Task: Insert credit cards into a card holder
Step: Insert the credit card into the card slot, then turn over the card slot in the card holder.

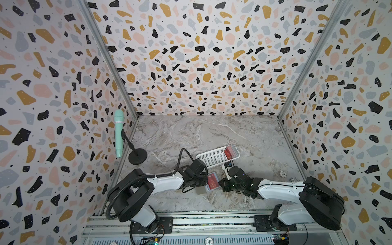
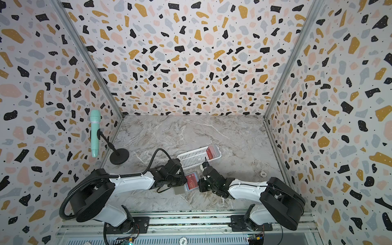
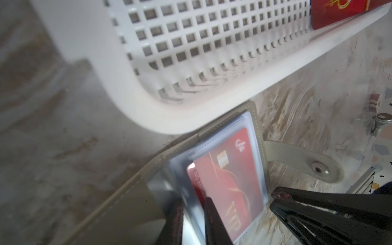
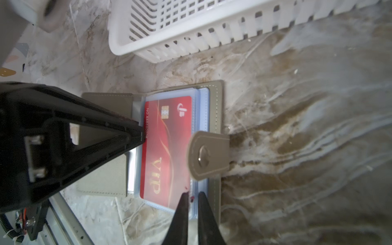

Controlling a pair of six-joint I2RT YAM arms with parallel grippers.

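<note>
Right fingers (image 4: pixel 182 212) pinch card holder's (image 4: pixel 215 101) floppy sleeve; left fingers (image 3: pixel 212 220), slightly parted, straddle stiff, slick VIP card's (image 4: pixel 167 148) edge.

Both top views give you bright, even, diffuse light. The marble tabletop (image 1: pixel 212 135) looks matte, and the shadows on it are soft and faint. Wide-angle distortion bends the terrazzo walls (image 1: pixel 42 84) outward toward 10 and 2 o'clock. Your left wrist view is soft: the near rim of the white basket (image 3: pixel 148 118) and the tabletop beside it smear out of focus. Your right wrist view is sharper. There the VIP card (image 4: pixel 167 148) reads clearly, while the card holder (image 4: pixel 214 106) shows white glare on its clear sleeve.
</note>
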